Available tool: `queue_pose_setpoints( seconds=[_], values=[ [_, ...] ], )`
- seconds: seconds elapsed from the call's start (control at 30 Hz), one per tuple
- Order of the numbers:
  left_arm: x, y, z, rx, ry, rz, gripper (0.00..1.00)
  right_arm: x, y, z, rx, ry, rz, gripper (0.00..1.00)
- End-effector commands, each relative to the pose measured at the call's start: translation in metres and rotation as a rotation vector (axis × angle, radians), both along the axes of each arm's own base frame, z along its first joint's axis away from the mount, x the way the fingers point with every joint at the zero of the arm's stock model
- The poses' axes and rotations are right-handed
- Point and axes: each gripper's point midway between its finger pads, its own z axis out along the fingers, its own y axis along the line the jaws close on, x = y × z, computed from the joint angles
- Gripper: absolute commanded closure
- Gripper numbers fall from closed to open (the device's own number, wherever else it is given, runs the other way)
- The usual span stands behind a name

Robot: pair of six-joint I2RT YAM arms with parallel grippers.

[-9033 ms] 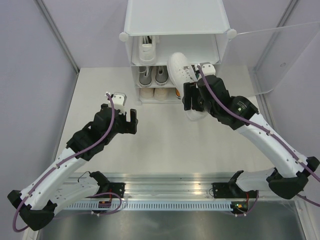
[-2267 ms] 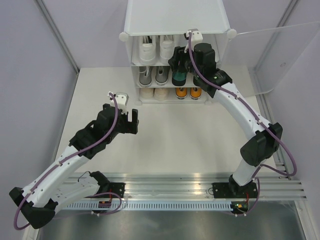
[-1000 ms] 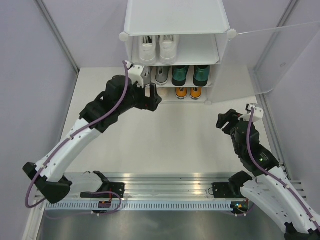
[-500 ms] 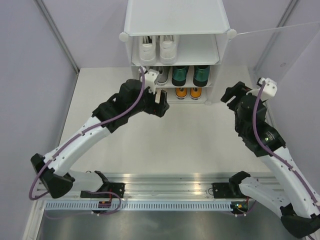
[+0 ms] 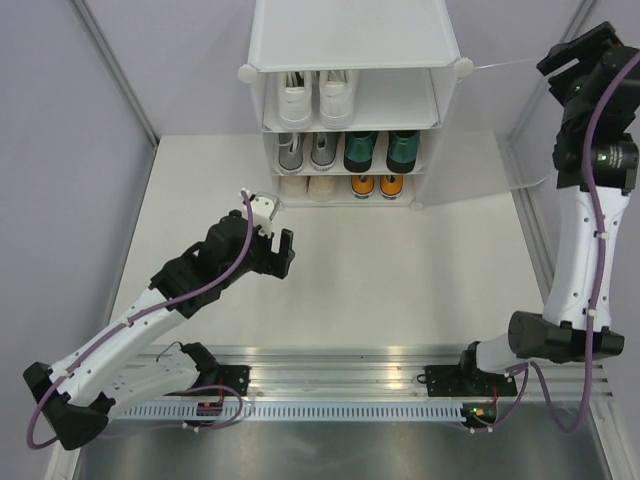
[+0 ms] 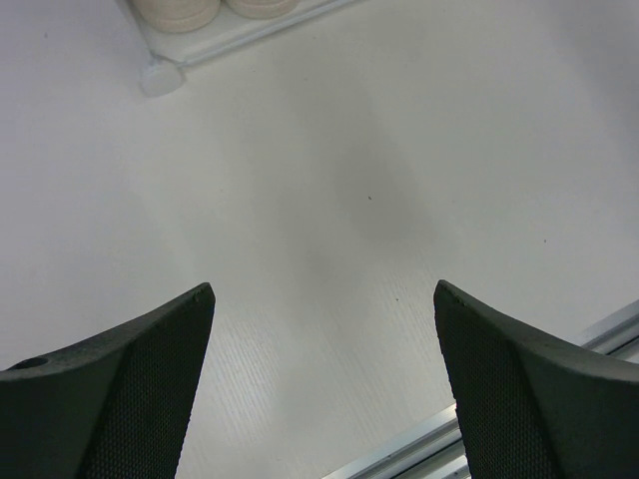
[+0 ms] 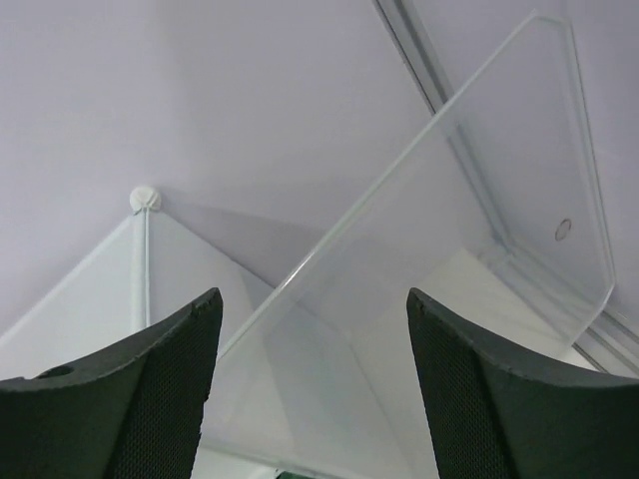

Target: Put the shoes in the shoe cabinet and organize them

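Note:
The shoe cabinet (image 5: 352,40) stands at the back centre with its frosted door (image 5: 525,125) swung open to the right. All the shoes I see stand inside it. White sneakers (image 5: 318,98) fill the left half of the top shelf. Grey lace-ups (image 5: 306,150) and dark green shoes (image 5: 382,150) share the middle shelf. The cream pair (image 5: 308,185) and the orange pair (image 5: 377,185) sit at the bottom. My left gripper (image 5: 275,240) hovers open and empty over the table before the cabinet. My right gripper (image 5: 575,50) is raised high at the right, open and empty, facing the door (image 7: 449,220).
In the left wrist view my open gripper (image 6: 321,289) looks down on bare table, with the cream toes (image 6: 215,8) and a round corner connector (image 6: 160,78) at the top edge. The metal rail (image 5: 340,375) runs along the near edge. Grey walls close in both sides.
My left arm has drawn back from the cabinet front toward the near left. My right arm has swung up and right to the height of the door's top edge, its jaws slightly wider.

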Motion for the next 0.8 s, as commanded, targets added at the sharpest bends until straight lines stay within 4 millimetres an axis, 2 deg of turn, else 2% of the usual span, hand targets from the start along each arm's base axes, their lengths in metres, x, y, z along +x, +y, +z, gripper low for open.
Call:
queue_pose_setpoints(
  seconds=[0.0, 0.03, 0.07, 0.1, 0.13, 0.17, 0.27, 0.3, 0.37, 0.53, 0.63, 0.77],
  values=[
    [0.004, -0.001, 0.007, -0.023, -0.025, 0.011, 0.07, 0.02, -0.001, 0.0, 0.114, -0.016, 0.19, 0.21],
    [0.003, -0.002, 0.007, -0.022, -0.026, 0.0, 0.07, 0.023, -0.003, 0.01, 0.122, -0.055, 0.204, 0.21],
    [0.002, -0.002, 0.006, -0.019, -0.025, -0.006, 0.07, 0.027, -0.002, 0.01, 0.129, -0.061, 0.237, 0.21],
    [0.001, -0.002, 0.006, -0.016, -0.026, -0.011, 0.07, 0.037, -0.012, 0.004, 0.141, -0.051, 0.232, 0.21],
    [0.001, -0.001, 0.005, -0.005, -0.033, -0.015, 0.07, 0.037, -0.013, 0.013, 0.141, -0.074, 0.243, 0.2],
    [0.002, 0.0, 0.006, -0.001, -0.037, -0.014, 0.07, 0.048, -0.017, 0.004, 0.154, -0.056, 0.264, 0.19],
    [0.001, 0.0, 0.008, -0.001, -0.041, -0.018, 0.07, 0.054, -0.019, 0.008, 0.15, -0.064, 0.282, 0.14],
    [-0.001, -0.001, 0.009, -0.008, -0.041, -0.03, 0.07, 0.06, -0.02, 0.004, 0.152, -0.057, 0.291, 0.08],
    [-0.002, -0.003, 0.011, -0.018, -0.042, -0.039, 0.07, 0.064, -0.02, 0.005, 0.144, -0.06, 0.305, 0.03],
    [-0.004, -0.004, 0.011, -0.024, -0.041, -0.05, 0.07, 0.07, -0.022, 0.003, 0.144, -0.06, 0.308, 0.02],
    [-0.004, -0.005, 0.01, -0.023, -0.036, -0.058, 0.07, 0.077, -0.027, -0.008, 0.177, -0.039, 0.292, 0.02],
    [-0.005, -0.006, 0.009, -0.021, -0.031, -0.065, 0.07, 0.09, -0.036, -0.038, 0.228, 0.037, 0.259, 0.02]
  ],
)
